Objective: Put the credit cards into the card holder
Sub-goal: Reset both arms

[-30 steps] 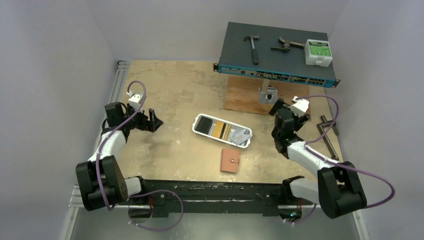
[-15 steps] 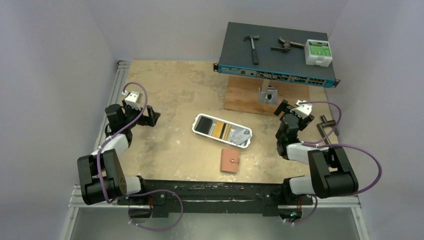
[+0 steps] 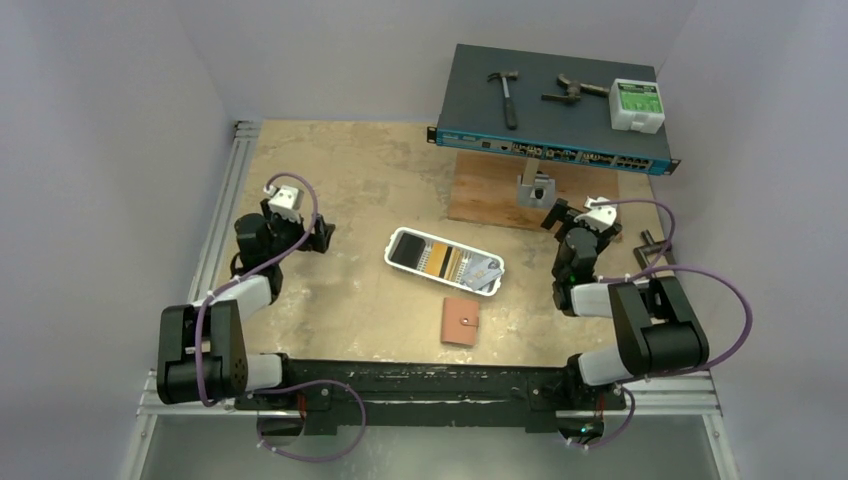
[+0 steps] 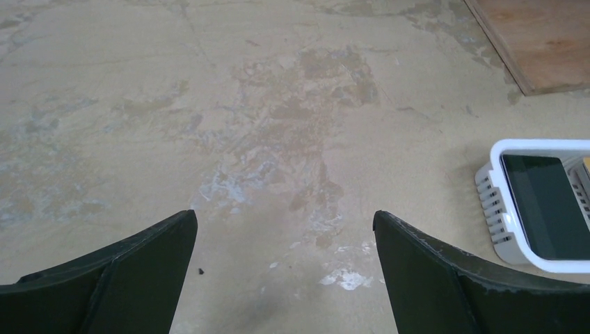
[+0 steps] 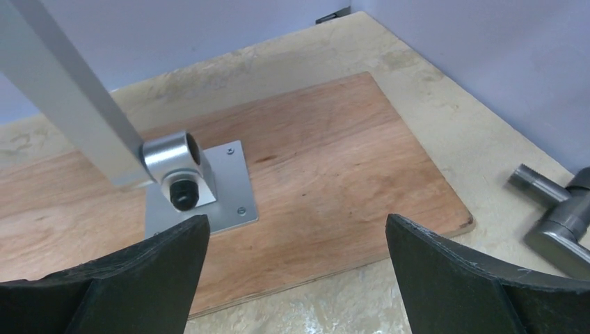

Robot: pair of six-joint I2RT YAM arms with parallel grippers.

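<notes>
Your credit cards (image 3: 462, 266) lie fanned in a white tray (image 3: 399, 233) at the middle of the desk (image 3: 350, 180), laid overlapping so their edges step up one past the next, which should leave each a free edge to catch; a dark phone-like slab lies in the tray's left end. The card holder (image 3: 461, 322), a small tan wallet with a snap stud, lies flat and shut on the desk just in front of the tray, apart from it, so cards and holder are near each other but not joined. No card shows at the holder; whether any sit inside it you cannot tell from above. Your left pincer (image 4: 285, 268) hangs low over bare desk to the left, spread wide with nothing between the fingers, the tray's rim at the right edge of its view. Your right pincer (image 5: 298, 275) is likewise spread wide and holding nothing, pointed away from the work toward the wooden board (image 5: 313, 153) and the metal post bracket (image 5: 182, 177) on it. Both arms reach forward over the desk, well clear of the tray, a posture that would suit a job about to be taken up or one being left.
</notes>
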